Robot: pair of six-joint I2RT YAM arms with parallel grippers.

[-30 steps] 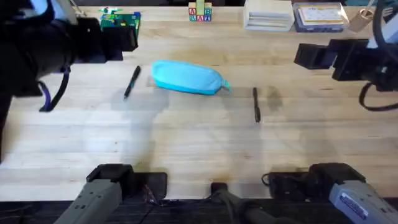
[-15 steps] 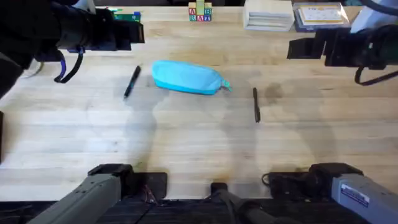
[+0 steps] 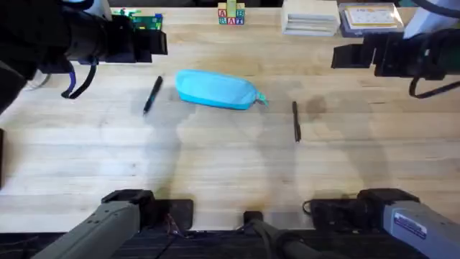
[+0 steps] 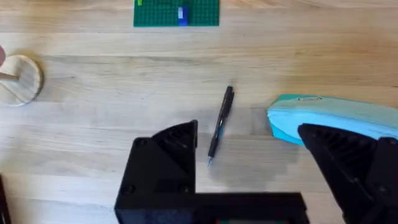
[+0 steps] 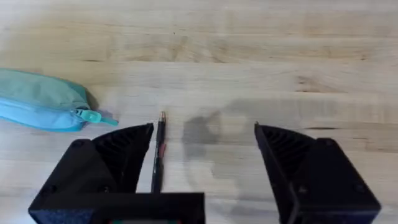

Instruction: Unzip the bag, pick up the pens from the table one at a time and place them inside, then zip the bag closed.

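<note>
The light blue bag [image 3: 215, 90] lies zipped shut on the table [image 3: 230, 165], its pull tab [image 3: 260, 98] at the right end. One dark pen [image 3: 152, 94] rests just left of it, another pen [image 3: 295, 120] to its right. My left gripper [image 3: 154, 44] hovers high at the back left, open; its wrist view shows the pen [image 4: 220, 124] between the fingers and the bag [image 4: 336, 118] beside it. My right gripper [image 3: 348, 56] hovers at the back right, open, over the other pen [image 5: 157, 152], with the bag [image 5: 43, 102] and pull tab [image 5: 90, 116] off to one side.
A green Lego baseplate [image 3: 140, 23], letter blocks [image 3: 231, 14], a white box [image 3: 310, 17] and a blue-lidded box [image 3: 369, 19] line the table's far edge. A round wooden disc [image 4: 20, 79] lies in the left wrist view.
Both arms sank a little and swung toward the far side a second ago; over the last half second they have held nearly still. Bag and pens have not moved.
</note>
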